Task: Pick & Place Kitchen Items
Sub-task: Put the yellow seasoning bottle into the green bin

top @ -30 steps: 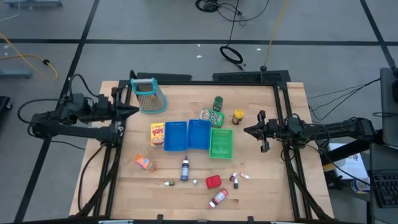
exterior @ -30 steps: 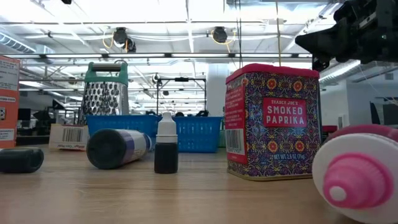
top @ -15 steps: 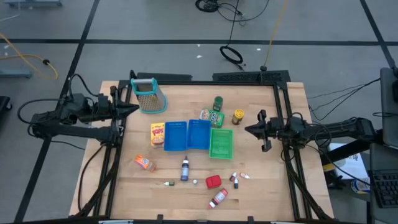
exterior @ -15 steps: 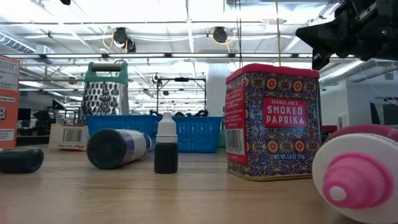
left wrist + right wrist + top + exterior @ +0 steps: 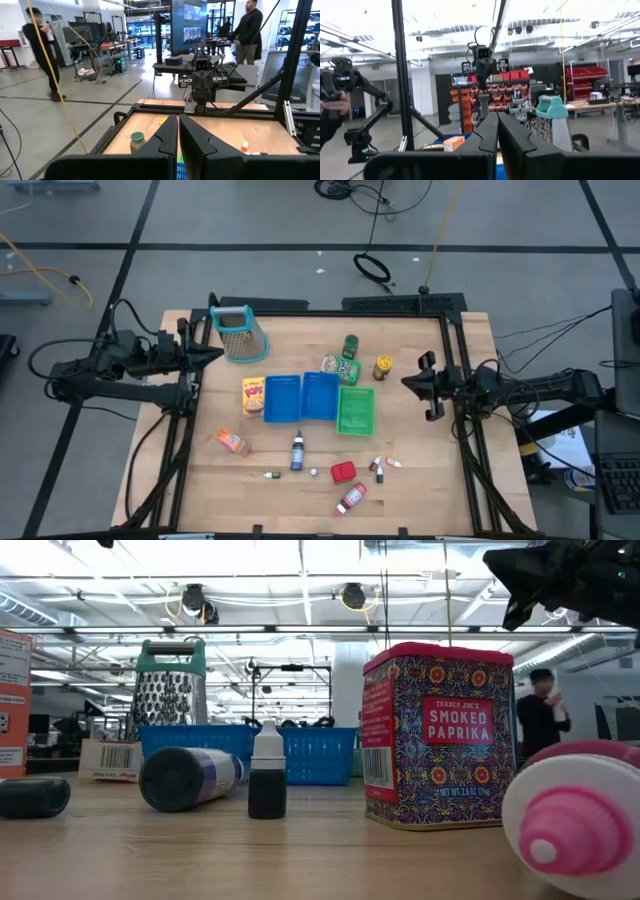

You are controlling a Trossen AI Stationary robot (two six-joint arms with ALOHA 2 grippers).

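**A:** What is the biggest thing in view from above?

**B:** A wooden counter (image 5: 420, 480) inside a black frame. The left arm reaches in from nine o'clock; its left end effector (image 5: 215, 354) hangs over the counter's left edge, fingers pressed together and holding nothing. The right arm comes in from three o'clock; its right end effector (image 5: 408, 382) hangs over the right side, fingers together and empty.

**A:** And in the middle?

**B:** Two blue trays (image 5: 300, 398) lie side by side at the centre, with a green tray (image 5: 356, 410) touching them on the three o'clock side. A metal grater (image 5: 238, 334) with a teal handle stands toward eleven o'clock.

**A:** Where are the kitchen items?

**B:** All rest on the counter. A yellow box (image 5: 254, 396) lies against the blue trays at their nine o'clock side. A green pouch (image 5: 341, 367) and a green bottle (image 5: 349, 345) sit at twelve o'clock of the trays, with a yellow-lidded jar (image 5: 383, 367) near them toward one o'clock. An orange packet (image 5: 232, 442) lies toward seven o'clock. A dark bottle (image 5: 297, 452) lies at six o'clock, and a red tin (image 5: 343, 472) sits near it toward five o'clock. A pink-capped bottle (image 5: 351, 498) lies beyond the tin at five o'clock. Several tiny bottles (image 5: 379, 467) are scattered near the tin.

**A:** Anything from counter height?

**B:** The tin reads smoked paprika, and a person (image 5: 540, 720) stands in the room behind.
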